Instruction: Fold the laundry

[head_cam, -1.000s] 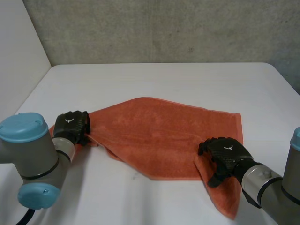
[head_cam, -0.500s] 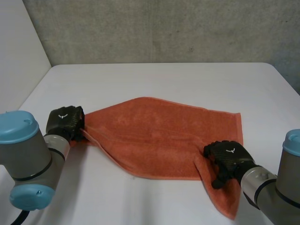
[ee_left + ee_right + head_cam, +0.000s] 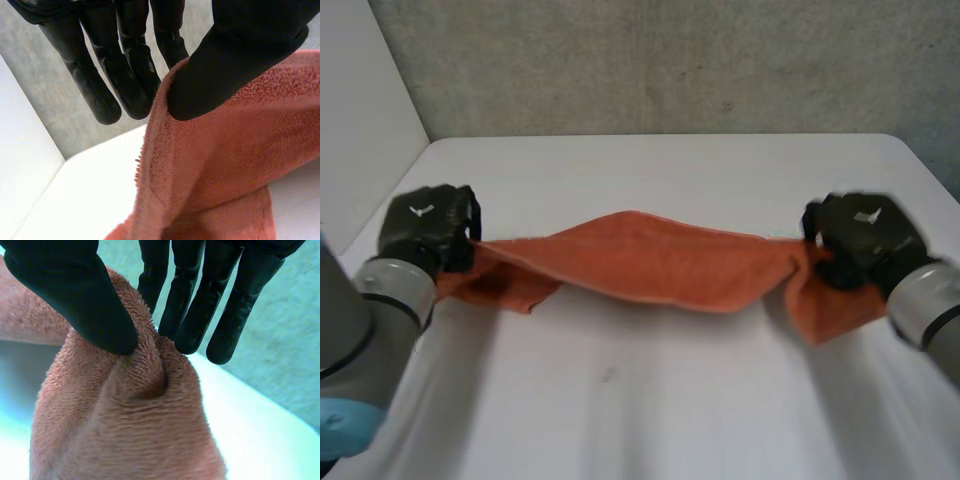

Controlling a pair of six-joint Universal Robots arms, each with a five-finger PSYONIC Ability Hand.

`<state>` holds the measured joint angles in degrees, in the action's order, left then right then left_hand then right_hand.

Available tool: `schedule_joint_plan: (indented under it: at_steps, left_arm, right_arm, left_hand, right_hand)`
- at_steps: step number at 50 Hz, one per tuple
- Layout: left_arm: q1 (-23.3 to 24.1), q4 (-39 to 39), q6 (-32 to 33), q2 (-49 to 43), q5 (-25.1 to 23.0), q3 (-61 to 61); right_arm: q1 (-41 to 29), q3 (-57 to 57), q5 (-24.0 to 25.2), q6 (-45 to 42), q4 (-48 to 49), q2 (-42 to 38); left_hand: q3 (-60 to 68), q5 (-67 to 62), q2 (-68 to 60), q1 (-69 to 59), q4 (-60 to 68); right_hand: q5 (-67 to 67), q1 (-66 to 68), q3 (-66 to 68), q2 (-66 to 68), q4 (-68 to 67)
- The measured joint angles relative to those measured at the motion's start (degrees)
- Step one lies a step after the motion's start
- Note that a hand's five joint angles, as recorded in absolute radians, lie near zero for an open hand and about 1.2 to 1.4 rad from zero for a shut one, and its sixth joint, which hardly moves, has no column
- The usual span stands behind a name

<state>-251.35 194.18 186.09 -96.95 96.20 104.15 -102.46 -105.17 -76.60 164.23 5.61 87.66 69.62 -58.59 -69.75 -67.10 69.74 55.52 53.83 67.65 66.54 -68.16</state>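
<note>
An orange towel (image 3: 650, 262) hangs stretched between my two hands above the white table (image 3: 650, 400), sagging in the middle. At its left end my left hand (image 3: 428, 228) pinches the cloth, and in the left wrist view the thumb (image 3: 235, 60) presses the towel's edge (image 3: 210, 165) against the fingers (image 3: 125, 65). My right hand (image 3: 865, 238) holds the towel's right end, a flap drooping below it. The right wrist view has the thumb (image 3: 75, 295) and fingers (image 3: 200, 295) squeezing a bunched fold of towel (image 3: 130, 420).
A grey wall (image 3: 670, 60) rises behind the table's far edge. A white panel (image 3: 360, 120) stands along the left side. Bare tabletop lies in front of and behind the hanging towel.
Both hands closed on the towel's ends, rose and moved apart. The towel, lying flat on the table before, now hangs slack between them.
</note>
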Motion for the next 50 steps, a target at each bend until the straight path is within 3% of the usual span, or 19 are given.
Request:
schedule_joint_plan:
  at_steps: [4,9,13,19,23,25,28,29,32,33,42,50]
  left_arm:
    - [-0.01,-4.16,-0.02,5.36,-1.15,-0.1]
    - [-0.12,-5.53,0.01,6.97,-3.35,-0.17]
    - [-0.37,-4.91,0.11,2.62,-5.18,-0.99]
    - [-0.35,-3.25,0.16,-9.57,-5.53,-5.83]
    - [-0.2,-2.13,0.19,-17.22,-5.31,-10.53]
    - [-0.18,-1.75,0.19,-19.29,-5.2,-12.1]
    - [-0.17,-0.6,0.17,-23.46,-4.96,-15.98]
    - [-0.18,-0.37,0.17,-23.94,-4.93,-16.53]
    - [-0.25,0.86,0.15,-25.3,-4.82,-18.37]
    - [-0.27,1.25,0.15,-25.46,-4.81,-18.66]
    - [-0.37,2.84,0.15,-24.97,-4.85,-17.95]
    - [-0.42,2.88,0.15,-24.74,-4.94,-17.11]
  right_arm:
    - [3.29,5.72,4.3,-0.96,-6.45,1.28]
    - [5.11,12.89,9.1,-2.08,-12.38,-3.31]
    - [5.01,21.83,10.18,-3.34,-17.31,-13.65]
    - [3.71,34.8,6.48,-5.87,-22.74,-28.19]
    - [2.3,45.65,1.19,-7.57,-24.72,-38.78]
    - [1.95,48.03,-0.2,-7.76,-24.83,-40.85]
    - [1.03,53.02,-4.07,-7.57,-24.33,-44.13]
    - [0.87,53.58,-4.68,-7.37,-24.09,-44.32]
    - [-0.04,54.12,-7.12,-5.38,-22.64,-43.13]
    - [-0.35,53.31,-7.71,-4.41,-22.03,-41.93]
    - [-2.19,34.97,-8.25,0.25,-13.54,-26.95]
    - [-2.52,17.87,-6.66,-1.55,-2.9,-17.84]
  left_hand:
    - [0.0,0.0,0.0,0.0,0.0]
    - [0.0,0.0,0.0,0.0,0.0]
    - [0.0,0.0,-0.01,0.0,0.0]
    - [0.02,0.0,-0.01,0.0,0.0]
    - [0.02,0.0,-0.02,0.0,0.0]
    - [0.02,0.0,-0.02,0.0,0.0]
    - [0.02,0.0,-0.03,0.0,0.0]
    - [0.02,0.0,-0.03,0.0,0.0]
    - [0.02,0.0,-0.03,0.0,0.0]
    - [0.02,0.0,-0.03,0.0,0.0]
    - [0.02,0.0,-0.03,0.0,0.0]
    - [0.02,0.0,-0.03,0.0,0.0]
  right_hand:
    - [0.32,0.0,0.09,0.0,-0.01]
    - [0.54,0.0,0.19,0.0,-0.02]
    - [0.55,0.0,0.2,0.0,-0.02]
    - [0.54,0.0,0.23,0.5,-0.02]
    - [0.55,0.0,0.24,1.12,-0.02]
    - [0.55,0.0,0.24,1.12,-0.02]
    - [-11.38,-9.14,-14.48,-14.06,14.89]
    - [-14.68,-12.22,-17.96,-16.78,18.38]
    - [-39.76,-31.82,-42.26,-41.84,42.78]
    - [-41.79,-33.15,-44.41,-43.44,44.75]
    - [-44.91,-35.21,-47.05,-44.91,47.9]
    - [-43.57,-35.0,-46.89,-44.76,47.67]
